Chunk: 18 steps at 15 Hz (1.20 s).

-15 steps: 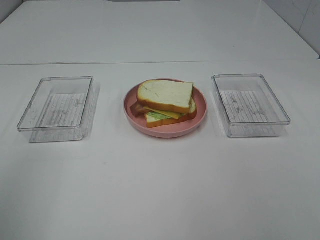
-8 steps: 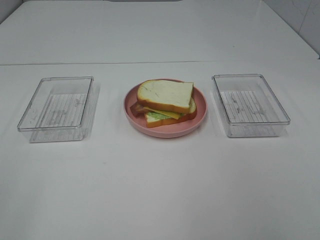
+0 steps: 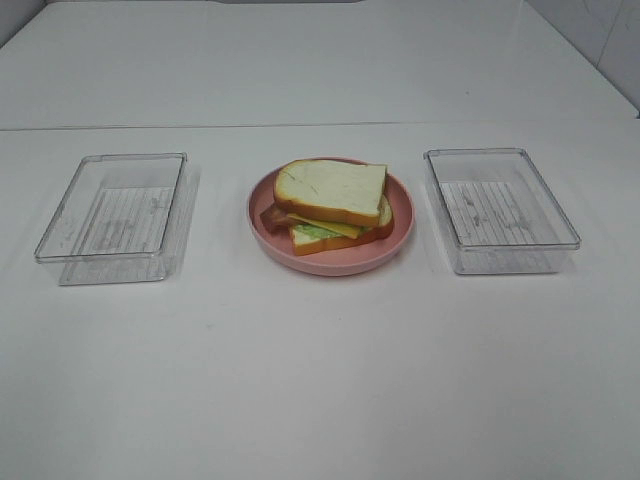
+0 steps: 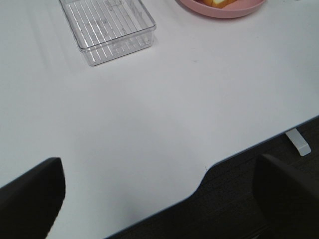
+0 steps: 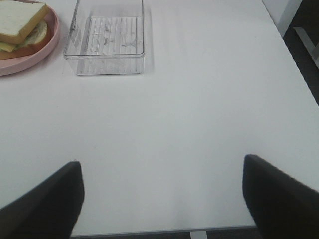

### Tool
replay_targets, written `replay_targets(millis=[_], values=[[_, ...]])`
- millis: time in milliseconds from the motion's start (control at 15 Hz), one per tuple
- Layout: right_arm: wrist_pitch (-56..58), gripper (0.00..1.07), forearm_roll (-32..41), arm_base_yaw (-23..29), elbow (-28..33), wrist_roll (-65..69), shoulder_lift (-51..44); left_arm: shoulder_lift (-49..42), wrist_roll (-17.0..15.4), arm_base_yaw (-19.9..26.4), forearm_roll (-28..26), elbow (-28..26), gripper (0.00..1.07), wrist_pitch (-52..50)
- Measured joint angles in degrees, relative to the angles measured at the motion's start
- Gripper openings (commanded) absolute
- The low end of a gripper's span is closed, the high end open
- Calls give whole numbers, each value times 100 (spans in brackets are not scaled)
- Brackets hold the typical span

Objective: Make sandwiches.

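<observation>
One sandwich (image 3: 331,205) sits stacked on the pink plate (image 3: 400,231) – both arms' fingers (image 4: 30,199) (image 5: 279,194) spread, empty

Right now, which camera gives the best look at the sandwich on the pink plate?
The exterior high view: the whole sandwich shows there, top bread, cheese, lettuce and bottom slice, centred on the pink plate. The right wrist view catches only one side of it at the frame edge; the left wrist view shows just a sliver.
</observation>
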Motion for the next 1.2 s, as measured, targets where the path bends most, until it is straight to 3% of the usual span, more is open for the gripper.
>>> replay_targets(millis=[333, 667, 933, 1200], values=[[0, 85, 0, 0, 0, 0, 0, 0, -34, 11, -218, 0, 94, -11], [0, 85, 0, 0, 0, 0, 0, -126, -34, 1398, -235, 0, 94, -23], [0, 85, 0, 0, 0, 0, 0, -688, -34, 1788, -235, 23, 94, -80], [0, 85, 0, 0, 0, 0, 0, -1123, -34, 1839, -235, 29, 94, -92]])
